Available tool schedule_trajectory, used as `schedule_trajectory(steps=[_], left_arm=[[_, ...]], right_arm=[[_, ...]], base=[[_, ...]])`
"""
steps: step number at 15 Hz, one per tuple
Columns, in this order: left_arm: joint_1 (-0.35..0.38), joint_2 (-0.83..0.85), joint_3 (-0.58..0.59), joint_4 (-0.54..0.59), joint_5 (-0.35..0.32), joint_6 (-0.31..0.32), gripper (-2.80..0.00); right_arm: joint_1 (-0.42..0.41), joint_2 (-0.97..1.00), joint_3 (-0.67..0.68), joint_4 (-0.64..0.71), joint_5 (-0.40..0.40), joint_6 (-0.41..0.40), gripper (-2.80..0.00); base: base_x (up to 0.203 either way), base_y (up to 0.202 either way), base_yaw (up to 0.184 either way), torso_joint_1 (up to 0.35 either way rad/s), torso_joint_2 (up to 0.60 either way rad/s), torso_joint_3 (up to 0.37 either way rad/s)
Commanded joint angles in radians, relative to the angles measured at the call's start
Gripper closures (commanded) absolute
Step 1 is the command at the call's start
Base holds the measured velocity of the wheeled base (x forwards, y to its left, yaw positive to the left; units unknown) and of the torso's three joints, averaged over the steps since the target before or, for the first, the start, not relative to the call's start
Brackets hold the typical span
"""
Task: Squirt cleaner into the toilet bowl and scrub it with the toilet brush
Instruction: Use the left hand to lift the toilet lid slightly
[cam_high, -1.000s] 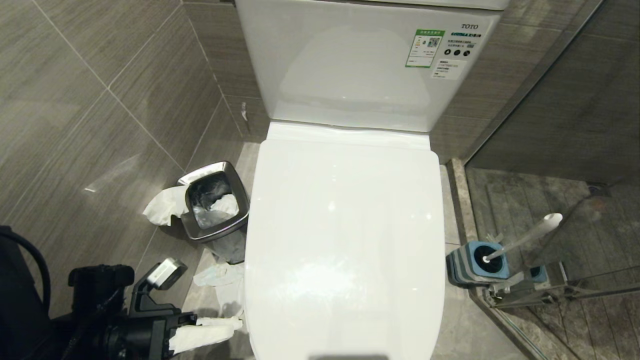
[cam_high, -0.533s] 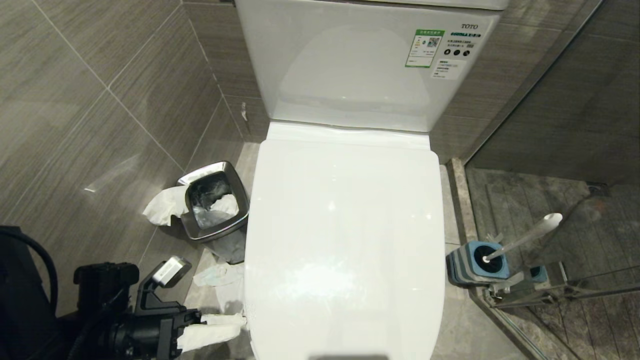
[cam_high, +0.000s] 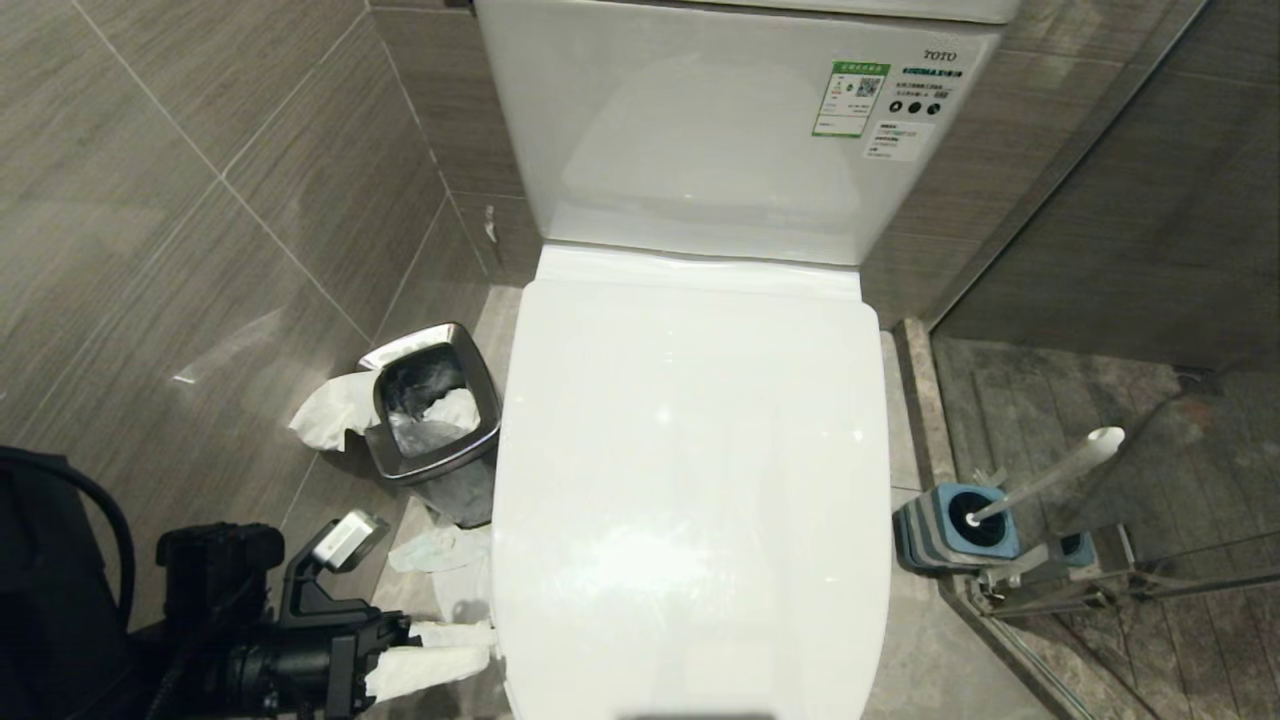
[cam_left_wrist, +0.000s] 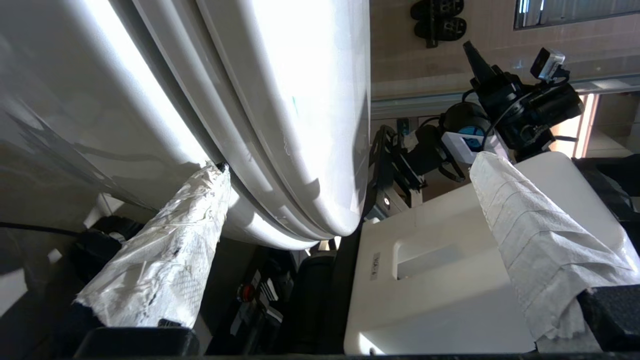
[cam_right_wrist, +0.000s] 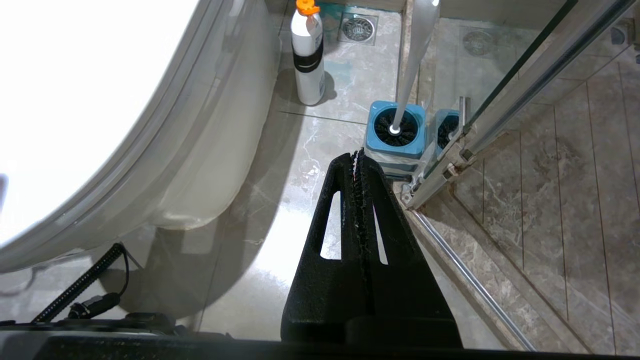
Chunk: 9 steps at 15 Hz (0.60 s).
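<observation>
The toilet's lid is lying shut over the bowl, and the left pincer, its paper-wrapped fingers spread wide apart, is sitting at the lid's front left edge with one finger touching under the rim. The right pincer is hanging pressed together above the floor, while the toilet brush is standing in its blue-topped holder to the toilet's right, near a white bottle.

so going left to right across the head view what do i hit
black left gripper with tissue-wrapped fingers → square steel waste bin → closed white toilet lid → blue-topped grey brush holder → slim white toilet brush handle
</observation>
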<state>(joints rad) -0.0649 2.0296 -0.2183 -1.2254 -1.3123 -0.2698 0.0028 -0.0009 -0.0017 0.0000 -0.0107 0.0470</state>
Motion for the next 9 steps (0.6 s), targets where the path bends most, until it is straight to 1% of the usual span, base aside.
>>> schedule_trajectory(steps=[1,3,6,9], left_arm=[[-0.001,0.015,0.002,-0.006,0.001,0.0,-2.8],[-0.013,0.011,0.005,-0.008,0.005,0.001,-2.8],[-0.039,-0.003,0.008,-0.013,0.053,0.003,-2.8],[-0.077,-0.018,0.02,-0.023,0.065,0.004,-2.8]], right_arm=[[0.0,0.001,0.0,0.0,0.0,0.001,0.0],[0.0,0.001,0.0,0.0,0.0,0.001,0.0],[0.0,0.001,0.0,0.0,0.0,0.001,0.0],[0.0,0.001,0.0,0.0,0.0,0.001,0.0]], base=[[0.0,0.0,0.0,0.0,0.0,0.0],[0.0,0.0,0.0,0.0,0.0,0.0],[0.0,0.0,0.0,0.0,0.0,0.0],[0.0,0.0,0.0,0.0,0.0,0.0]])
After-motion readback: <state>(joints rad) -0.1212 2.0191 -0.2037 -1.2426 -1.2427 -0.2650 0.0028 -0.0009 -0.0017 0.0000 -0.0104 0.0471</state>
